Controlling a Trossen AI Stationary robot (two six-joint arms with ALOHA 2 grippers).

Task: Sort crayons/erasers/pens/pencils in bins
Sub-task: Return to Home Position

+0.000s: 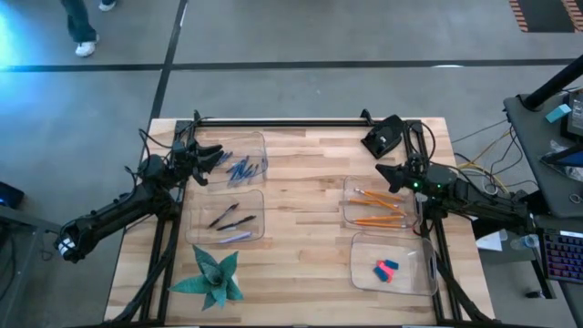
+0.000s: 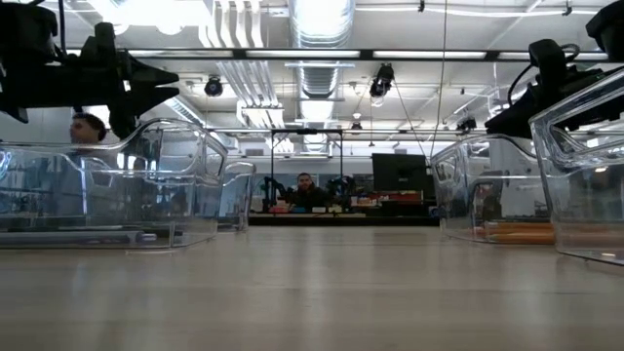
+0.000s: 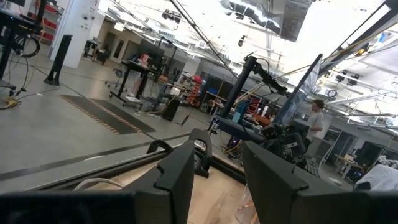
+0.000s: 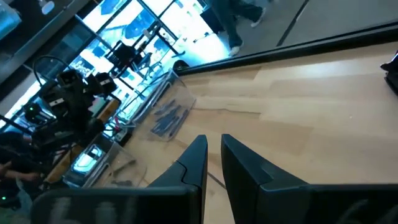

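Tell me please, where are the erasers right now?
In the high view, the erasers lie in the near-right bin, just below the bin of pencils.

No text, label, brand, number or sign could be read on anything in the four views (the screens and equipment in the room behind were too indistinct).

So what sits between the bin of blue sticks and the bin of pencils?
Nothing: in the high view, bare wooden table runs between the bin of blue sticks and the bin of pencils.
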